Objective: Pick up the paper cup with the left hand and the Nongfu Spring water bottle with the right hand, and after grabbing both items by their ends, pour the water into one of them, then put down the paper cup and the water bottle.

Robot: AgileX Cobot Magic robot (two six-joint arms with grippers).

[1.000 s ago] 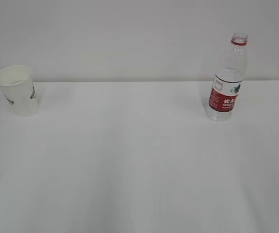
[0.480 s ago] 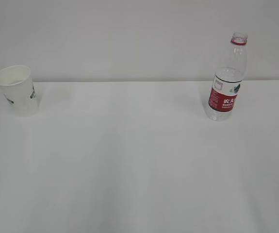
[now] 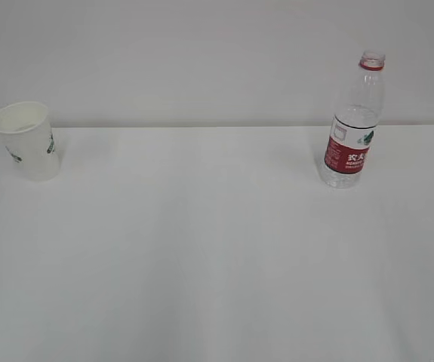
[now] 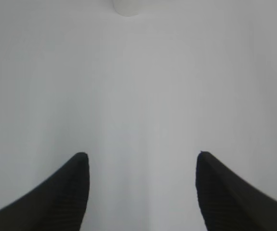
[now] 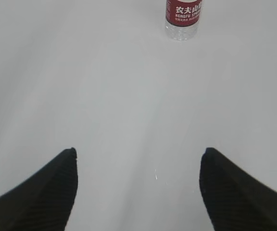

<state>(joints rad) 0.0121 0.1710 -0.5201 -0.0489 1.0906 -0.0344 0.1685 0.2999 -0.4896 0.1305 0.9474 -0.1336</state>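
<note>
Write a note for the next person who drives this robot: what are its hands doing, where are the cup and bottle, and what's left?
Left hand: open, empty, low over the white table, paper cup far ahead of it.
Right hand: open, empty, Nongfu Spring water bottle ahead and a little right.
Paper cup stands upright at the table's far left. The bottle stands upright at far right, capless, apart from the cup.
Done: nothing yet; neither item is touched.
Left: grab the cup with the left hand and the bottle with the right, pour water into the cup, set both down.
</note>
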